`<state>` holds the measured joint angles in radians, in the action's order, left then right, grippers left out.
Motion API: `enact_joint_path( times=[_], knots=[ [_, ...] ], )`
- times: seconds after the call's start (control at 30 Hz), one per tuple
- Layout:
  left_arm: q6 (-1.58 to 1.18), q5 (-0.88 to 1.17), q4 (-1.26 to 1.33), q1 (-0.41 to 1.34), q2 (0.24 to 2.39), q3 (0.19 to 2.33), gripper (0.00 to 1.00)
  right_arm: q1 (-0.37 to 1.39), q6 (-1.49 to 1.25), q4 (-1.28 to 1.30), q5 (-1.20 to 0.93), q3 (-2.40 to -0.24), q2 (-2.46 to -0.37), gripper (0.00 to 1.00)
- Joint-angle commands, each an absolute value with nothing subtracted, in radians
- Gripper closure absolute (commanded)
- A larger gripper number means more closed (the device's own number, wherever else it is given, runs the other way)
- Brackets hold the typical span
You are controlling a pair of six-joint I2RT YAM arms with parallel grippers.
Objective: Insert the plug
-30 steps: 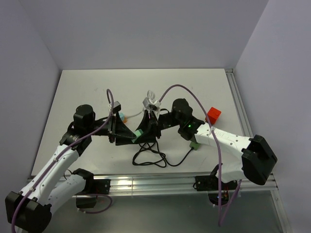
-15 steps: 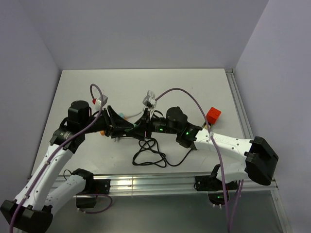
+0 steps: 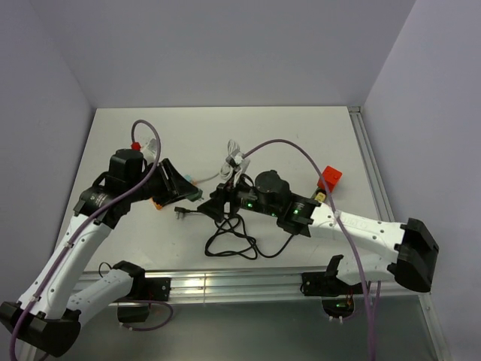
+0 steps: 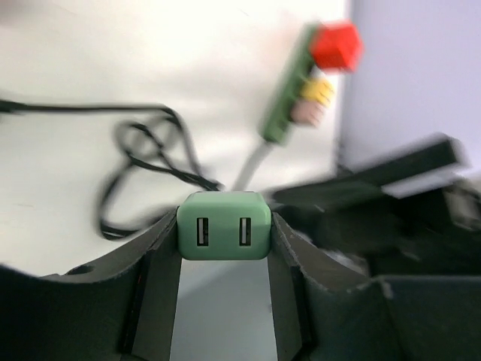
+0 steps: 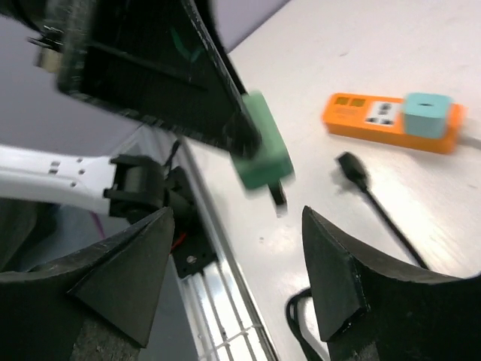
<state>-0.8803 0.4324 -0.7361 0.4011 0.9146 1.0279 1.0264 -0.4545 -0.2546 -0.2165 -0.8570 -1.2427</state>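
Observation:
My left gripper (image 4: 224, 248) is shut on a mint-green USB charger plug (image 4: 224, 224), its two USB slots facing the camera. In the top view that gripper (image 3: 192, 192) hovers over the orange power strip (image 3: 159, 203). The right wrist view shows the charger (image 5: 261, 154) in the air with its prongs pointing down. The orange strip (image 5: 376, 114) lies beyond it and carries a teal adapter (image 5: 428, 113). My right gripper (image 5: 237, 218) is open and empty. It sits just right of the left gripper in the top view (image 3: 214, 204).
A black cable (image 3: 229, 242) lies coiled near the front edge, its loose black plug (image 3: 183, 213) beside the orange strip. A green power strip (image 4: 285, 98) with a red cube (image 3: 329, 177), yellow and pink plugs lies at the right. The metal rail (image 3: 225, 284) runs along the front.
My left gripper has drawn back to the left with the green charger. My right gripper has come off it, stands open, and has moved a little lower.

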Motion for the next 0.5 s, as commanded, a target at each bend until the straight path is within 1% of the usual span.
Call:
enact_joint_path(
  times=[0.0,0.07,0.1,0.2,0.3,0.47],
  knots=[
    [-0.776,0.142,-0.842,0.391,0.905,1.071,1.0,1.005,-0.445,-0.051,-0.036,-0.894,-1.129,0.24],
    [-0.773,0.018,-0.842,0.388,0.899,1.057,1.0,0.985,-0.462,0.015,-0.002,-0.893,-1.082,0.25],
    [-0.775,0.0,-0.841,0.388,0.896,1.049,1.0,0.979,-0.478,0.061,0.036,-0.887,-1.066,0.25],
    [-0.791,-0.162,-0.851,0.388,0.9,1.013,1.0,0.966,-0.502,0.109,0.06,-0.856,-0.985,0.26],
    [-0.821,-0.233,-0.862,0.387,0.932,0.997,1.0,0.965,-0.503,0.123,0.052,-0.821,-0.942,0.27],
    [-0.877,-0.29,-0.893,0.387,0.98,0.989,1.0,0.965,-0.489,0.13,0.081,-0.772,-0.876,0.27]
  ],
)
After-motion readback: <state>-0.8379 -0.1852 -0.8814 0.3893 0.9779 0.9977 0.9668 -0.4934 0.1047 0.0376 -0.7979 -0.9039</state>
